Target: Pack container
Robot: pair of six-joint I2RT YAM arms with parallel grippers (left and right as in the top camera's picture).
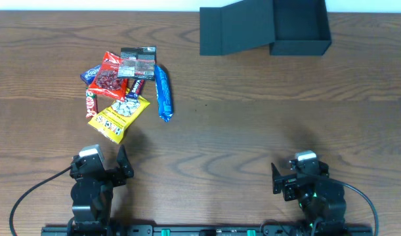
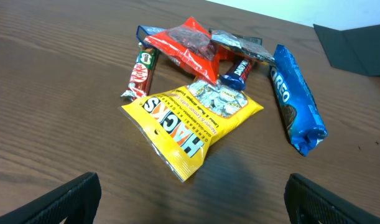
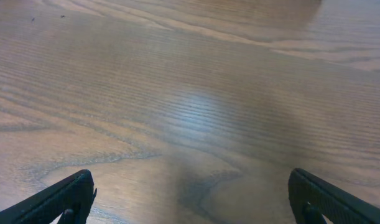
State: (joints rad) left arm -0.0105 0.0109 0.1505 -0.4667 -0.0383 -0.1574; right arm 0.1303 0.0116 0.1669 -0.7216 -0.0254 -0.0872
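Both arms sit tucked at the bottom edge of the overhead frame, the left gripper (image 1: 100, 165) at lower left and the right gripper (image 1: 301, 174) at lower right. Each has its fingers (image 2: 65, 200) spread wide, empty, above the desk (image 1: 239, 118). The container (image 1: 300, 47) stands at the upper right with its lid flap open, well apart from the snack packets (image 1: 125, 85) at upper left.

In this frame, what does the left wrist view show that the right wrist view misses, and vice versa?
Only the left wrist view: the snack pile, with a yellow Hacks bag, a blue Oreo pack, a KitKat bar and a red packet, plus an edge of the dark container at top right. Only the right wrist view: nothing of its own, just table wood with a patch of glare. Both: the wooden table and an open tool, the left tool and the right tool, fingers spread at the bottom corners, holding nothing.
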